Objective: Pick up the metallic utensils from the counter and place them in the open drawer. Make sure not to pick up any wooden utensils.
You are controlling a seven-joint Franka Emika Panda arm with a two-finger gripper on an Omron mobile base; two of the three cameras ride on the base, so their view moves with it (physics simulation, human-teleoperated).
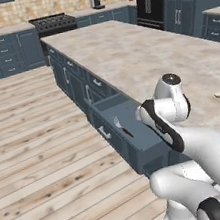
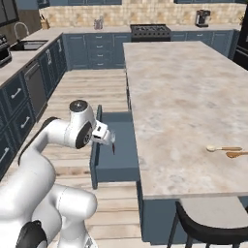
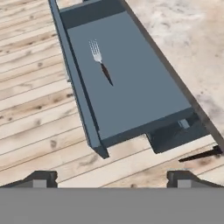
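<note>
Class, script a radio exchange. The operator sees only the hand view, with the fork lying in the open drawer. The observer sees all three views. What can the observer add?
Operator: Any wooden utensils on the counter?
Observer: Yes, a pale wooden spoon and an orange-brown wooden spoon lie close together on the counter, near its right edge.
Operator: Where is my tool?
Observer: The tool hangs open over the open drawer.
Operator: Anything at the island's near end?
Observer: A black stool stands there.
</note>
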